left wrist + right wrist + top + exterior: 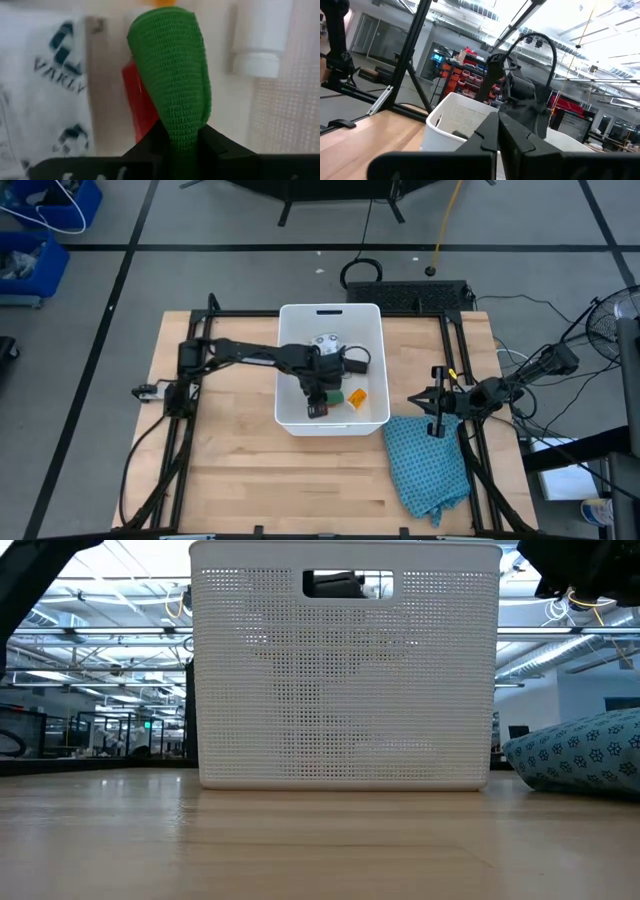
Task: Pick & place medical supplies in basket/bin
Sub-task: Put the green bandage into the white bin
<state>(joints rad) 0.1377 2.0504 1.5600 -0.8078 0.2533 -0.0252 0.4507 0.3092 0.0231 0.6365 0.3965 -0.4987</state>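
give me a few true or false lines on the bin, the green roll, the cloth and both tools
1. The left tool is over the white bin. True.
2. The left tool is empty. False: it grips a green roll.
3. The teal cloth lies inside the bin. False: it lies on the table beside the bin.
4. The right tool is shut, holding nothing. True.
5. The bin is empty. False: an orange item and others lie in it.

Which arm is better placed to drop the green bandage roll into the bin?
Left. The left gripper is already inside the white bin with the green bandage roll between its jaws. The right gripper waits outside, beside the teal cloth.
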